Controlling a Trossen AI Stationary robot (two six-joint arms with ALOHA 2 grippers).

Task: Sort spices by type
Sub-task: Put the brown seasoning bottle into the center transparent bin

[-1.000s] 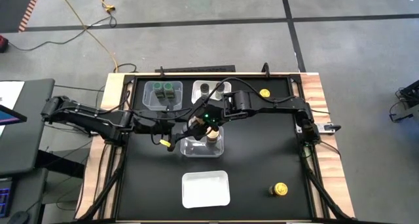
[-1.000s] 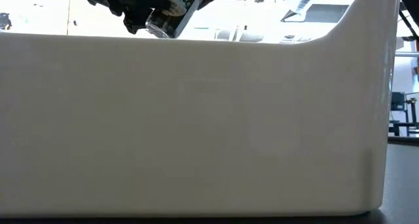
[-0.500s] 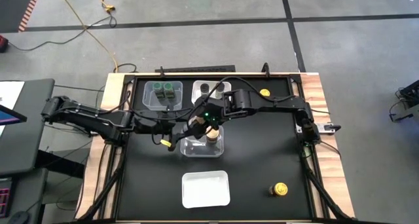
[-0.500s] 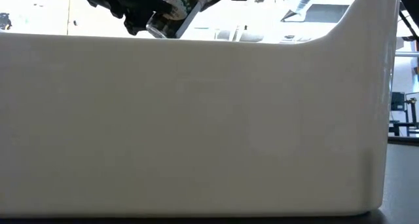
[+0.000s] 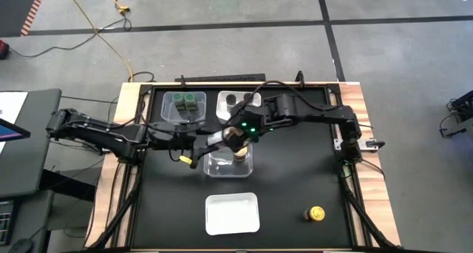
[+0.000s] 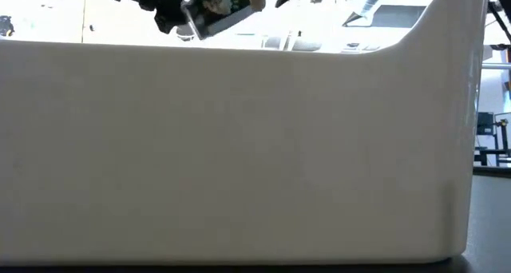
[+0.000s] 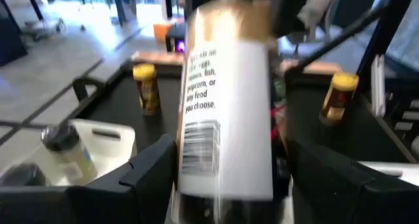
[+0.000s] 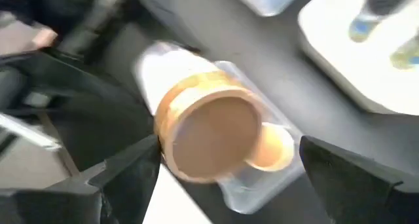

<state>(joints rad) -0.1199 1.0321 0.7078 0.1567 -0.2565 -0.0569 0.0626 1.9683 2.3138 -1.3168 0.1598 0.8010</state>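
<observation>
Left pincer [image 5: 214, 140] clamps a tan-lidded jar [image 5: 225, 138] above a clear tray [image 5: 228, 164] holding another [image 5: 241, 156]; right pincer [image 5: 242, 129], fingers apart, just beyond.

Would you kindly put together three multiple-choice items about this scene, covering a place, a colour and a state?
1. Where do the two green-lidded jars stand?
A. in the far clear tray
B. in the white front tray
C. on bare table
2. What lid colour has the jar in the left end effector?
A. yellow
B. tan
C. green
3. The right end effector is:
A. open
B. shut on a jar
C. shut on a tray
Key: 1 A, the high view shows them there; 2 B, both wrist views show it; 3 A, its fingers stand clear of the lid.
</observation>
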